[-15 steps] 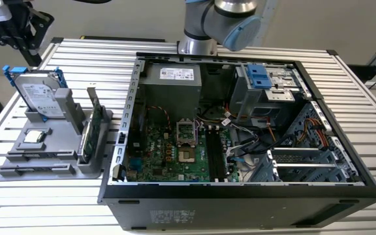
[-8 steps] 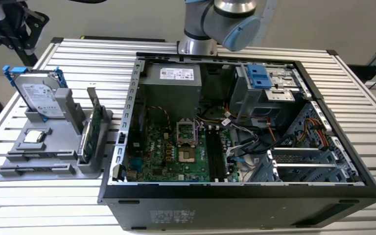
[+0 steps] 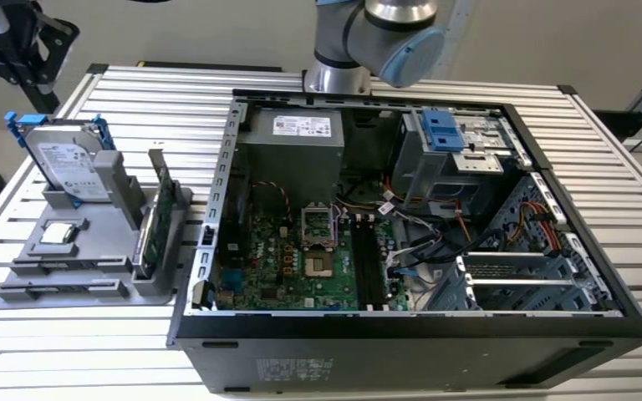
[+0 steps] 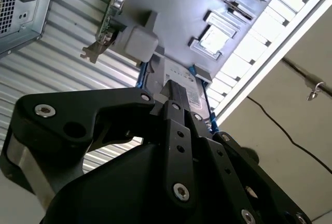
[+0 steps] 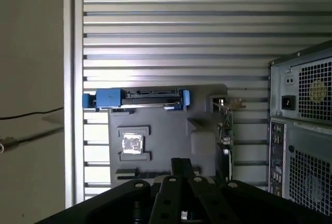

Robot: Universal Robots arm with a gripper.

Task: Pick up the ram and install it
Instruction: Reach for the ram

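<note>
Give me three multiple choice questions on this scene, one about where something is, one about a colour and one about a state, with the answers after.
1. In the exterior view, where is the gray parts holder?
A. On the exterior view's left of the computer case
B. Inside the case
C. On the exterior view's right of the case

2. What colour are the rails on the hard drive?
A. Red
B. Blue
C. Yellow

3. How is the case?
A. Shut, side panel on
B. Open, motherboard showing
C. Wrapped in foil

Answers: 1 A, the holder stands outside the case's left wall. 2 B, blue rails flank the silver drive. 3 B, the motherboard is in plain sight.
</note>
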